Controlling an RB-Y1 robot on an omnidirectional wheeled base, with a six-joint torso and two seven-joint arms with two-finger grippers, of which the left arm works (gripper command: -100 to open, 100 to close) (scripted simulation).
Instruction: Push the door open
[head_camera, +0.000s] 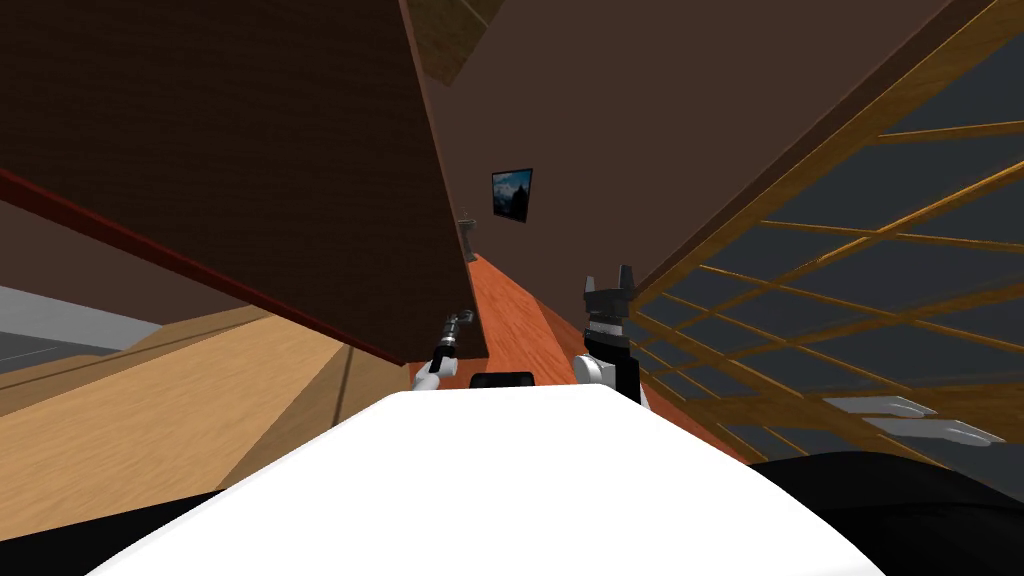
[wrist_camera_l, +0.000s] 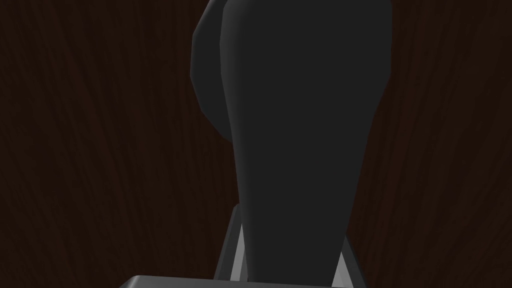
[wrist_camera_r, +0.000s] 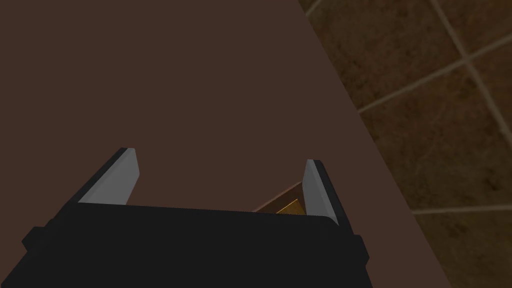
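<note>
The dark brown wooden door (head_camera: 230, 150) slants across the left of the head view, its free edge near the middle. In the left wrist view its dark grain (wrist_camera_l: 75, 150) lies behind a dark grey door handle (wrist_camera_l: 295, 100). My left gripper (wrist_camera_l: 292, 245) is shut on that handle, and its light fingers (wrist_camera_l: 236, 250) press the handle's sides. In the head view the left gripper (head_camera: 460, 320) meets the door's edge low down. My right gripper (head_camera: 612, 285) is raised to the right of the door, open and holding nothing (wrist_camera_r: 220, 175).
Past the door's edge an orange-red floor (head_camera: 510, 320) runs along a brown wall with a small framed picture (head_camera: 511, 193). A window with a golden lattice (head_camera: 850, 290) fills the right side. Light wooden floor (head_camera: 150, 410) lies at the left.
</note>
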